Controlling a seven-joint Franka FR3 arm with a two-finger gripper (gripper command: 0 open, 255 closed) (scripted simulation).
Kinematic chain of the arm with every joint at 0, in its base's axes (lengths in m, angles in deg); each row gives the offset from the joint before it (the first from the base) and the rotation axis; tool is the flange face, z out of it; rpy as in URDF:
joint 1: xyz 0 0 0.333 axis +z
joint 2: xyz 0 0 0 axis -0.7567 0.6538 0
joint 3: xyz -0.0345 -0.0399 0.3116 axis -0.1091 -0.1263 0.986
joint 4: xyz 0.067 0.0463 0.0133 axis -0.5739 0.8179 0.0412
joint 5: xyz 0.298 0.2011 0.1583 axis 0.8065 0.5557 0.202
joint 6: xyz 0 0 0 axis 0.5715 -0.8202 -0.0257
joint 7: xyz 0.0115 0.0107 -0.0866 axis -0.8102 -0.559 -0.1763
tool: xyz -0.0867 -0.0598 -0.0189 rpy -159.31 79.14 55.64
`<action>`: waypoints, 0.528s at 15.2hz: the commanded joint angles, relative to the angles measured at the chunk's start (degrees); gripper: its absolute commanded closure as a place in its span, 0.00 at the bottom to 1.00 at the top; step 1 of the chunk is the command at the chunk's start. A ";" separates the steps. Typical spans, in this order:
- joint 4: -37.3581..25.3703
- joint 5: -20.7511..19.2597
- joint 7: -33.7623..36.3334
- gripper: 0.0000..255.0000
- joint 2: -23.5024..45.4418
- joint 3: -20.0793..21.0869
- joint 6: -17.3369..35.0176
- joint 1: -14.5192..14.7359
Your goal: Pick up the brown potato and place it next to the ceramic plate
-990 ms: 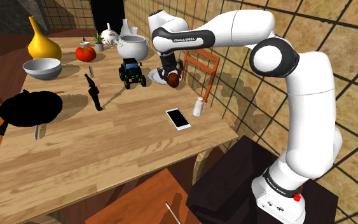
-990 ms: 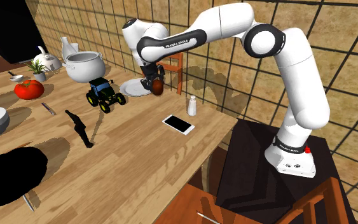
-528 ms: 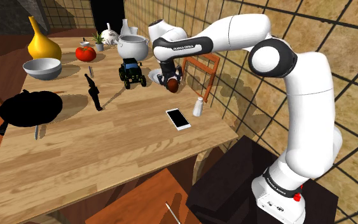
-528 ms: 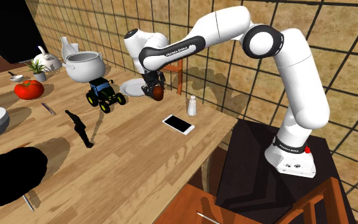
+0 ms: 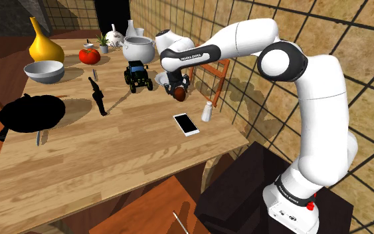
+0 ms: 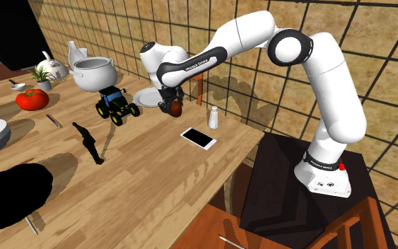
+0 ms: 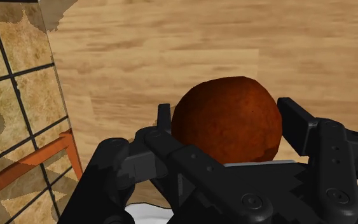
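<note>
The pincer (image 6: 172,105) is pinching the brown potato (image 7: 227,121), one finger on each flank, and points down at the worktop (image 5: 125,153). The potato hangs low over bare wood just beside the rim of the white plate (image 6: 146,97), on the side facing the phone (image 5: 186,123). Whether it touches the wood I cannot tell. The plate lies close behind the pincer, so the drop spot looks to be straight below. A short descent and release should do.
</note>
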State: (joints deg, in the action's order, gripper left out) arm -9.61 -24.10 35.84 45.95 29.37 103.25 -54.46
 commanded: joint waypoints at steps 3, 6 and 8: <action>0.41 -0.03 0.16 1.00 0.59 -0.04 0.35 -0.04; 0.41 -0.05 0.16 1.00 0.59 -0.01 0.34 -0.06; 0.04 -0.09 0.20 0.00 0.91 -0.02 0.27 0.04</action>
State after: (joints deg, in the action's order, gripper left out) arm -9.42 -24.22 36.12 46.37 29.39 103.60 -54.43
